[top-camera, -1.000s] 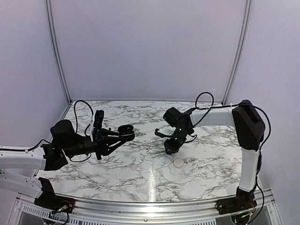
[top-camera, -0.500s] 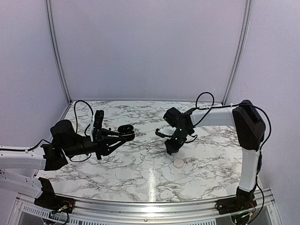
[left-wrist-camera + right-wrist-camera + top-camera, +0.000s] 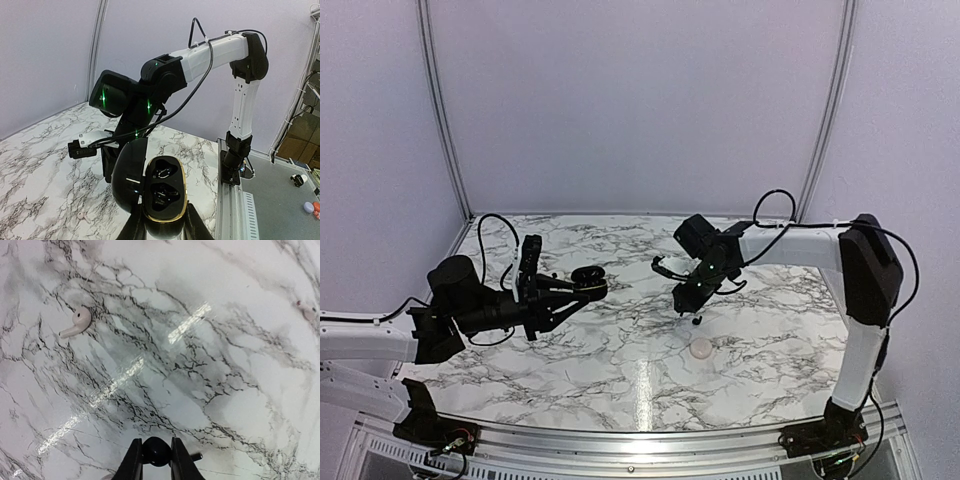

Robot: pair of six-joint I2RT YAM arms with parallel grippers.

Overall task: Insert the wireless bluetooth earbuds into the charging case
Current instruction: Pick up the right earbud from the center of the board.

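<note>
Quick rundown of what's on screen. The left gripper [image 3: 162,221] is clamped around the bottom of the black charging case [image 3: 161,189] and holds it up off the marble table [image 3: 620,365]. The case is open, its lid [image 3: 129,172] is flipped to the left, and there's a gold rim around the two moulded pockets. Both pockets look empty to me, though they're dark and glossy, so I wouldn't swear to it.

Over on the right side, the right gripper [image 3: 156,461] points down at the table, hanging a bit above the marble. Its two fingers are pinched onto a little black earbud [image 3: 156,450], which sits right between the tips with a short stub of another black earbud on the table showing past the right finger.

One white earbud [image 3: 79,320] lies loose on the table, stem pointing down-left in the right wrist view and well away from the fingers. There's another small white bit [image 3: 306,310] near the far right edge of that view, too blurry to call.

From the top camera, a round white pebble-looking thing [image 3: 701,348] sits on the marble just toward the near edge from the right gripper. The case in the left gripper is well apart from it, on the left half of the table.
</note>
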